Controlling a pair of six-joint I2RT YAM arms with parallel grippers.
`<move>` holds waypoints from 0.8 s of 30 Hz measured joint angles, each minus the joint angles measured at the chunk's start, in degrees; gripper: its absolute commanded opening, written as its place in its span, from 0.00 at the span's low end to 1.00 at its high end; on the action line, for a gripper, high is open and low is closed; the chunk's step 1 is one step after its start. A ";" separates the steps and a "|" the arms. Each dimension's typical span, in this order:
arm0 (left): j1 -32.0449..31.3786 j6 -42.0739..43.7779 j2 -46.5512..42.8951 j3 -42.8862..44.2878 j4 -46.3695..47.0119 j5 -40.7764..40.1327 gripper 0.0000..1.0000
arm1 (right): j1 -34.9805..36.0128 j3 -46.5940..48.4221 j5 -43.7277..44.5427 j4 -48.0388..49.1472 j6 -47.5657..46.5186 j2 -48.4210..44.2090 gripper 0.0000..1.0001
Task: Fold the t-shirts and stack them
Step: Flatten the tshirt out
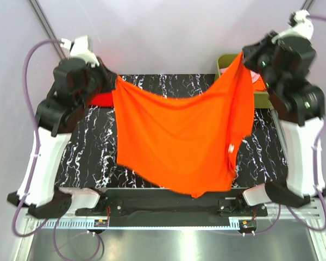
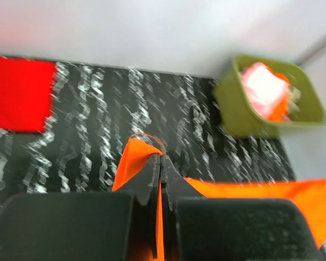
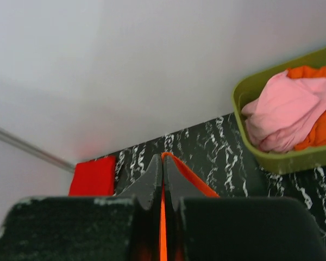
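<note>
Counter [image 1: 92, 157]: black surface with white marble veining, backed by a plain pale wall [image 1: 163, 32]. Olive-green plastic tub [image 3: 293, 162] stands upright at the far right corner of the counter, near the wall.

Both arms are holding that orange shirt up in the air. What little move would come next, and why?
Probably lower both arms together and lay the orange t-shirt flat on the black marbled table. It hangs sagging between the left gripper and the right gripper, both shut on its edge, and it is not yet folded. Folding likely needs it spread flat first.
</note>
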 measured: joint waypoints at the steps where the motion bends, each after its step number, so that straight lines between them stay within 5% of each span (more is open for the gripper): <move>1: 0.63 0.55 1.70 1.81 -0.15 -0.59 0.00 | 0.00 2.64 0.83 0.07 -1.20 2.99 0.00; 8: 3.10 2.05 3.82 9.44 0.66 -1.90 0.00 | 0.00 16.09 3.48 0.11 -6.75 11.13 0.00; 17: 3.08 0.63 -13.66 -5.16 3.74 -1.99 0.00 | 0.00 1.57 -0.04 0.74 -6.60 -7.78 0.00; 24: 3.10 -4.94 -28.74 -12.63 5.79 2.25 0.00 | 0.00 -1.20 -6.36 -1.75 -2.34 -20.22 0.00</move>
